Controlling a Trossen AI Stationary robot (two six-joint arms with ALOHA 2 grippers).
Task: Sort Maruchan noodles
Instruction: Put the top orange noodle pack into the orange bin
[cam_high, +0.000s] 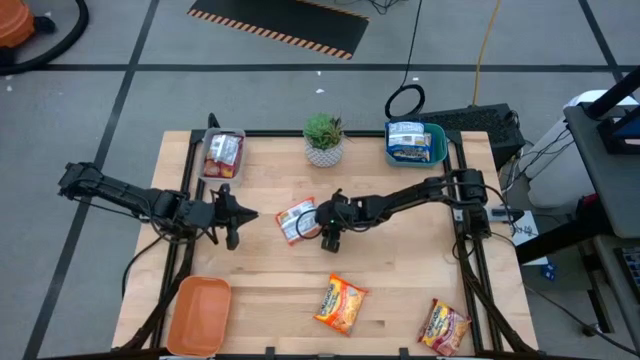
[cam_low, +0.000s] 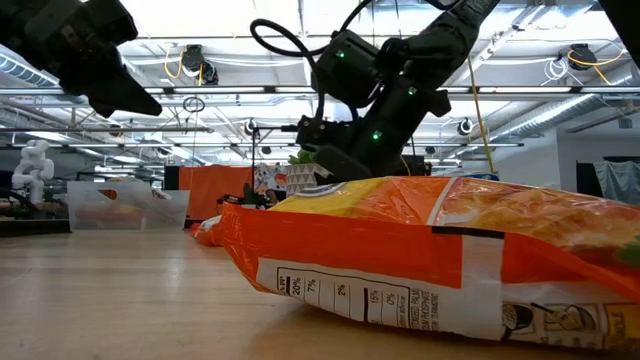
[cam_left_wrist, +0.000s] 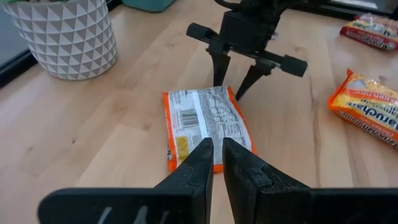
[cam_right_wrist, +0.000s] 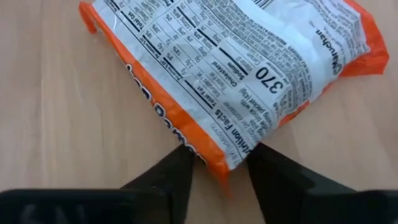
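An orange-and-white noodle packet lies flat on the table's middle, its printed back up; it also shows in the left wrist view and the right wrist view. My right gripper is open at the packet's right edge, with one finger on each side of that edge. My left gripper is shut and empty, left of the packet and above the table. An orange-yellow packet and a dark-red packet lie near the front edge. My right gripper has its open fingers slanting down on either side of the packet's orange edge, near a corner. The packet lies flat on the table. I cannot tell whether the fingers touch it.
A clear tray with red-silver packets stands at the back left. A teal tray with blue-white packets stands at the back right. A potted plant stands between them. An orange tray sits at the front left.
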